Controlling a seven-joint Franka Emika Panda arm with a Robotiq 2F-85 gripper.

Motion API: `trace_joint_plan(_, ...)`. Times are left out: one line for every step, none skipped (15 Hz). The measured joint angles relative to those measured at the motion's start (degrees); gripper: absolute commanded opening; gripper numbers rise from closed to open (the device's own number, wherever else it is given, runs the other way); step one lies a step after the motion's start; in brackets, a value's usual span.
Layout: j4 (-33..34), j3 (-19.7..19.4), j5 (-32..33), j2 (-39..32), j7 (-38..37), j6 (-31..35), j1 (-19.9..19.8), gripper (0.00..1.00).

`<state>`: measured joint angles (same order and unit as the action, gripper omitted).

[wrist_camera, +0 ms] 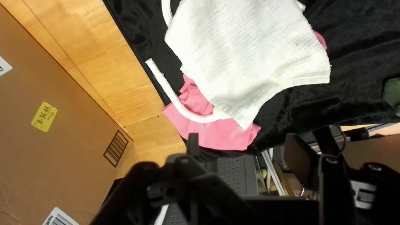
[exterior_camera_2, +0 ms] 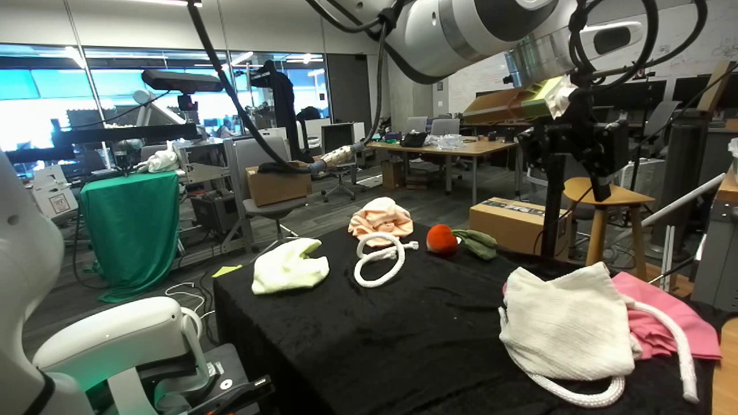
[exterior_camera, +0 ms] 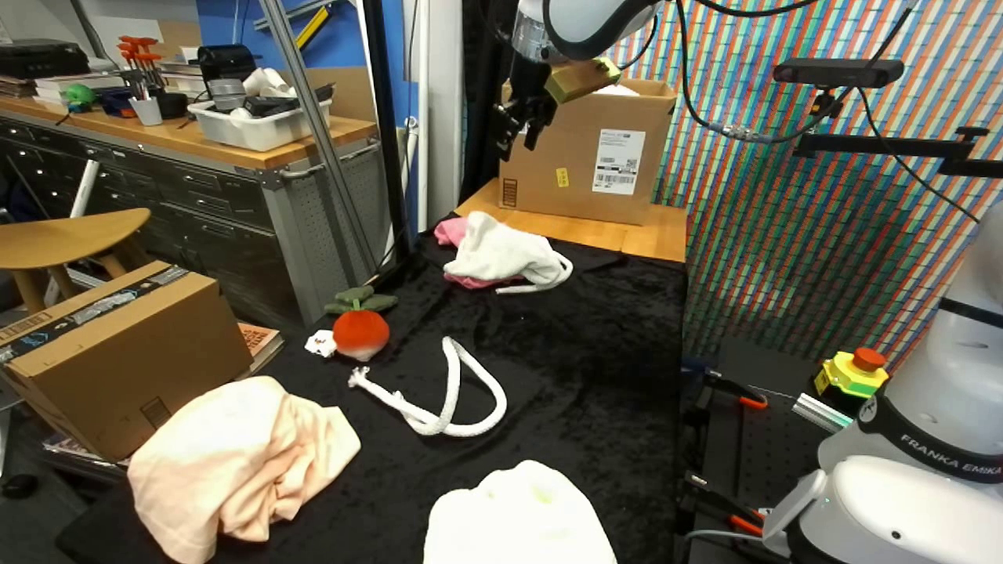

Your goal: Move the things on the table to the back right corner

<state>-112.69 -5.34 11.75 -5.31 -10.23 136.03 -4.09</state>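
On the black table (exterior_camera: pixel 595 376), a white cloth (exterior_camera: pixel 501 247) lies over a pink cloth (exterior_camera: pixel 450 231) near the wooden strip. A white rope (wrist_camera: pixel 170 93) curls out from under that white cloth, over the pink. Another white rope (exterior_camera: pixel 470 429) lies looped mid-table. A red round object (exterior_camera: pixel 360 334) with green leaves rests near an edge. A peach cloth (exterior_camera: pixel 235 454) and a second white cloth (exterior_camera: pixel 521 521) lie at the opposite end; both also show in an exterior view (exterior_camera_2: pixel 380 219). My gripper (wrist_camera: pixel 243 150) is open and empty, raised above the pink and white cloths' end.
A cardboard box (exterior_camera: pixel 584 149) stands on the wooden strip (exterior_camera: pixel 666 227) beyond the cloth pile. Another cardboard box (exterior_camera: pixel 125 352) stands beside the table. A grey metal workbench (exterior_camera: pixel 313 227) is beyond one edge. An emergency stop (exterior_camera: pixel 852 372) sits near the robot base.
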Motion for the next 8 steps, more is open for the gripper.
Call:
trace_joint_plan(-0.4, -0.2, 0.5, 0.0, -0.4, -0.5, 0.0, 1.00)
trace_joint_plan(-1.3, -0.2, 1.1, 0.3, -0.8, -0.8, 0.0, 1.00)
trace_joint_plan(-2.7, -0.2, 1.7, 0.9, -1.1, -0.9, 0.0, 1.00)
trace_joint_plan(-4.7, -0.1, 2.4, 1.9, -1.4, -1.0, 0.2, 1.00)
trace_joint_plan(-7.4, 0.0, 3.2, 3.3, -2.1, -1.0, 0.4, 1.00)
trace_joint_plan(-10.4, 0.4, 4.0, 4.9, -3.0, -1.0, 0.7, 1.00)
trace_joint_plan(-13.5, 1.0, 4.7, 6.7, -4.2, -1.0, 1.1, 1.00)
trace_joint_plan(-16.8, 1.9, 5.1, 8.6, -5.7, -1.2, 1.6, 1.00)
